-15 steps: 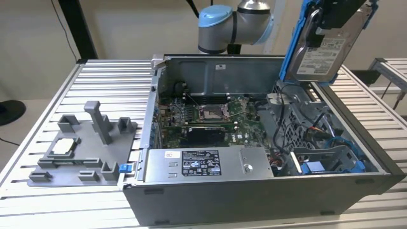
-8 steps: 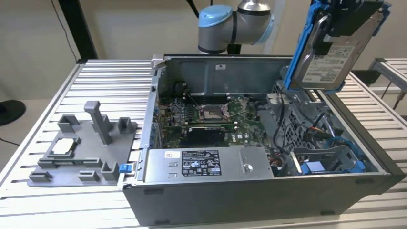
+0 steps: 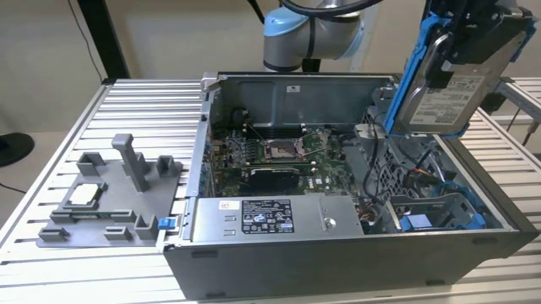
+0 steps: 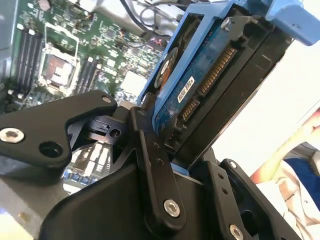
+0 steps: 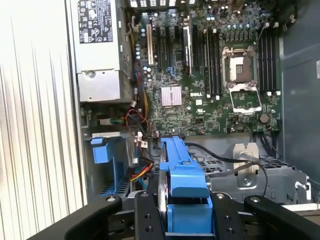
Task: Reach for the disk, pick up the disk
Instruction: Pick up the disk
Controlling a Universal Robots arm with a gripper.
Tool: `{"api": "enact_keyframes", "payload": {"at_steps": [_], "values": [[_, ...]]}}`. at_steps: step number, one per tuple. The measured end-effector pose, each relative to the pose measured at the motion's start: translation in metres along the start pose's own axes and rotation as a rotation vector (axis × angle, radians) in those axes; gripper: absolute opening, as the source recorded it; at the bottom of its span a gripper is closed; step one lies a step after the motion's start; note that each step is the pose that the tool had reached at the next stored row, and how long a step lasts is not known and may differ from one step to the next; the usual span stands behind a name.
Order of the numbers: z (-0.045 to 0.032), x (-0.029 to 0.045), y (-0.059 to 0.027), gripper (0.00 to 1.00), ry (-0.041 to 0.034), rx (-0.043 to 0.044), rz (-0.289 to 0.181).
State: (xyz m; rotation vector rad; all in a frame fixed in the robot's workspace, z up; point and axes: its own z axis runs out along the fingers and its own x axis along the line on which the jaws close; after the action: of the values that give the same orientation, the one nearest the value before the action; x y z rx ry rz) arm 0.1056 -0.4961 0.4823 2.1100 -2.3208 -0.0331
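Observation:
The disk [image 3: 441, 100], a silver-grey drive with a white label in a blue bracket, hangs tilted above the open case at the exterior view's right. My gripper [image 3: 460, 54] is shut on it from above, its black fingers clamping both faces. In the second wrist view the disk's blue circuit side and connectors [image 4: 200, 70] sit between the black fingers [image 4: 150, 150]. In the first wrist view the blue bracket [image 5: 180, 165] rises from between my gripper's [image 5: 184, 216] two fingers, well above the case floor.
The open computer case [image 3: 338, 259] lies on the slatted metal table [image 3: 144, 101], with the motherboard [image 3: 279, 152], a grey power-supply box [image 3: 270, 218] and a drive bay with blue parts and cables [image 3: 431, 218]. A grey fixture [image 3: 110, 196] holds a small square chip [image 3: 85, 193].

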Motion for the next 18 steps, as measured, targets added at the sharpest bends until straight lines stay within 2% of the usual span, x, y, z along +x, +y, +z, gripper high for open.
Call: {"api": "enact_keyframes", "payload": {"at_steps": [15,18], "values": [[0.0042,0.0679,-0.0064,0.00,0.0002,0.0000,0.000],[0.0055,0.0787,-0.0071,0.00,0.0001,0.0000,0.000]]}}
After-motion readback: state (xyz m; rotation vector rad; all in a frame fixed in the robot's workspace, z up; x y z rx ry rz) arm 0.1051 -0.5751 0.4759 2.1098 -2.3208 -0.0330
